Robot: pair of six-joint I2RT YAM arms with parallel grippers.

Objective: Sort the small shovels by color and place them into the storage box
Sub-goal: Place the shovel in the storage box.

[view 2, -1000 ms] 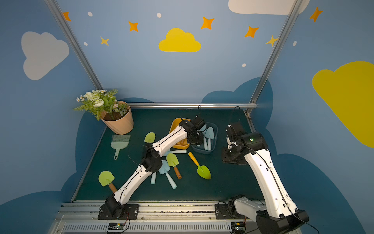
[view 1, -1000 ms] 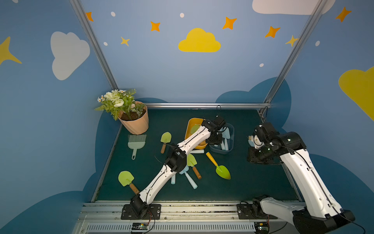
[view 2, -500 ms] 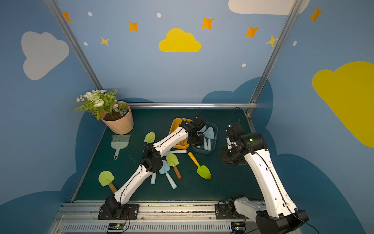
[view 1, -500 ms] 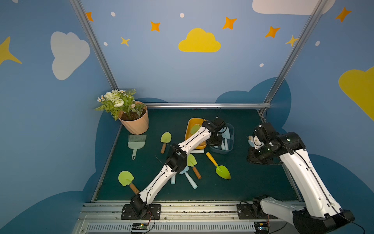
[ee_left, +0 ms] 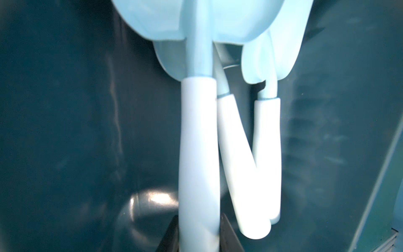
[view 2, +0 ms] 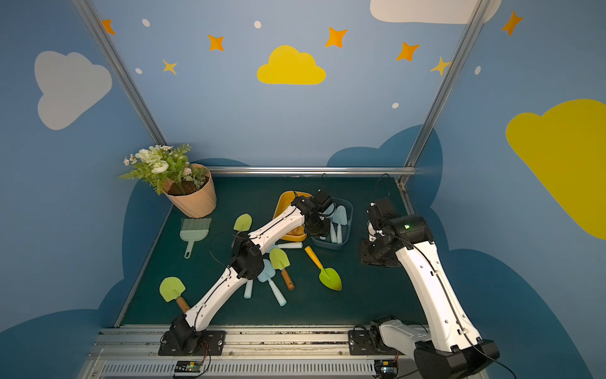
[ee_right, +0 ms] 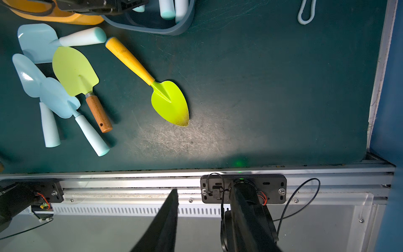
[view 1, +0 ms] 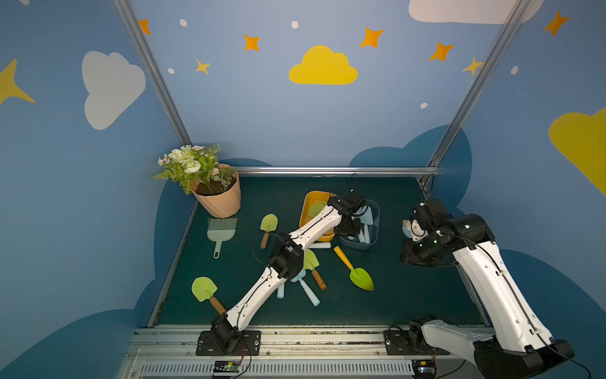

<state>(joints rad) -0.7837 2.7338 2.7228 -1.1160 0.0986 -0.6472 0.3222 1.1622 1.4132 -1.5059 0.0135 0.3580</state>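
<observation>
Small shovels mostly lay scattered on the dark green mat, green and blue mixed. The left gripper was clamped on the pale handle of a light blue shovel inside the blue-grey bin, beside two more. One green shovel sat in the orange bin. The right gripper hung fingers apart, empty. Print on the black base plate was unreadable.

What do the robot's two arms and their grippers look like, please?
The left arm and the right arm share glossy white shells, bulky black joints and thin black cables along them. A small green light glows on a black joint of the right arm. The right gripper has flat, tapering black fingers; those of the left gripper look equally dark.
</observation>
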